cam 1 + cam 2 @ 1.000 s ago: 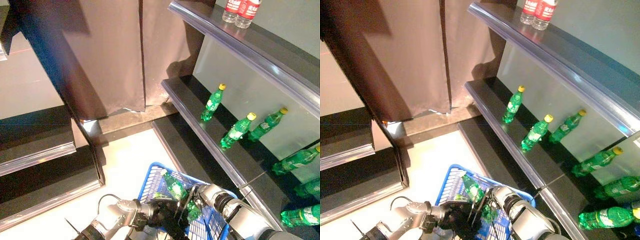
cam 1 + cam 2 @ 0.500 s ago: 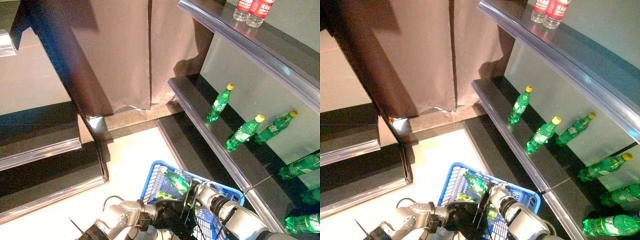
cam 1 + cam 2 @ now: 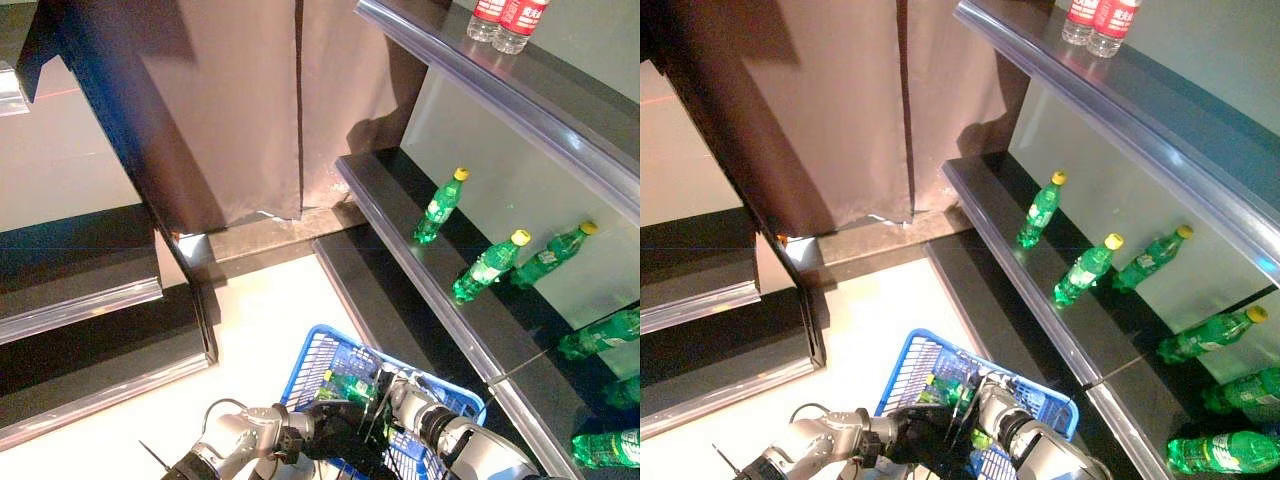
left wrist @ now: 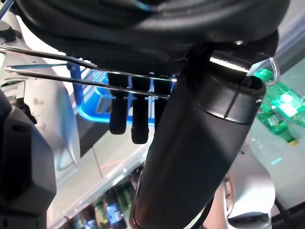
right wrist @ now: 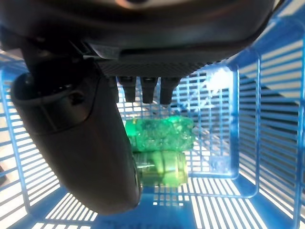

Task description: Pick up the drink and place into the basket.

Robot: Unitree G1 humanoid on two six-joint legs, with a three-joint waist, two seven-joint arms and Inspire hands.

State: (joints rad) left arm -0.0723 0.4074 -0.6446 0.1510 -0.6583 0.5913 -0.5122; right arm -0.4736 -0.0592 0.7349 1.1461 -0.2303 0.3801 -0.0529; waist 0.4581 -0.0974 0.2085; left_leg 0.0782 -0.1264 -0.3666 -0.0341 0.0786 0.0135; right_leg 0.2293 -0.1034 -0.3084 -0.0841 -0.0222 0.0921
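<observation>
Hovering inside the blue plastic lattice basket [image 3: 300, 365], my right robot hand [image 3: 992, 412] hangs with straight, relaxed fingers, holding nothing. Below it the green plastic drink bottle [image 5: 159, 135] lies on its side on the basket's floor, beside a second green bottle [image 5: 160, 170] just nearer the basket's wall. My left robot hand [image 4: 138, 114] curls round the basket's thin wire handle [image 4: 57, 71]. I judge the bottle light, stiff yet slightly squashy, smooth and prone to roll; its mid-body is the best hold. Its label carries print too small to read. More green bottles [image 3: 487, 267] stand on the dark shelf beside the basket.
</observation>
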